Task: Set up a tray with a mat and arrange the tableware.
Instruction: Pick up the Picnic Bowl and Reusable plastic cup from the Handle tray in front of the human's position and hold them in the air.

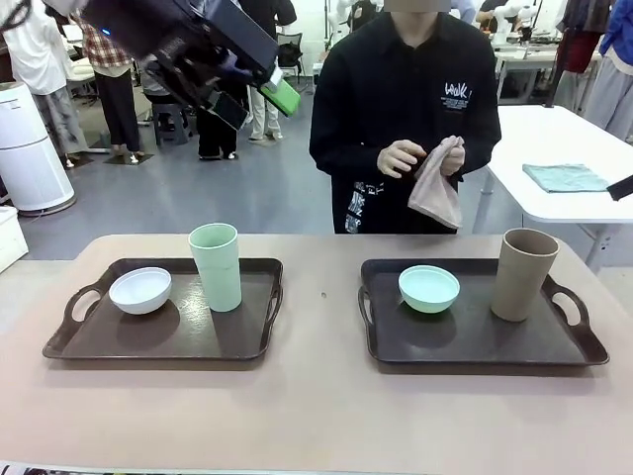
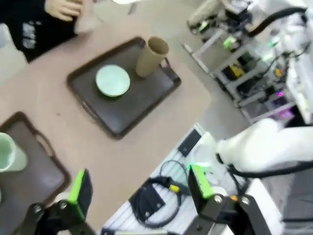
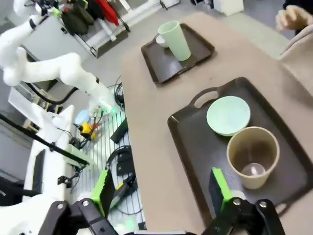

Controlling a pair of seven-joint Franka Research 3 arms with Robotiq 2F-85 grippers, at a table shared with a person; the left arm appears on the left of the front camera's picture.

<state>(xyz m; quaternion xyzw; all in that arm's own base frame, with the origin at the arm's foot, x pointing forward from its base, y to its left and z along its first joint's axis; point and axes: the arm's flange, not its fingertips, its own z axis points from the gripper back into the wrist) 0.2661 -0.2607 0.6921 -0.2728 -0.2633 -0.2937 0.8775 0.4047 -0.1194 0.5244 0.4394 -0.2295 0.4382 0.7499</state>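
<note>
Two sets spread wide (holding nothing): left fingers (image 2: 78, 189), right fingers (image 3: 218, 188).

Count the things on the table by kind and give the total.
Trays: 2 (left tray, right tray)
Bowls: 2 (white bowl, mint green bowl)
Cups: 2 (mint green cup, taupe brown cup)
Total: 6
</note>
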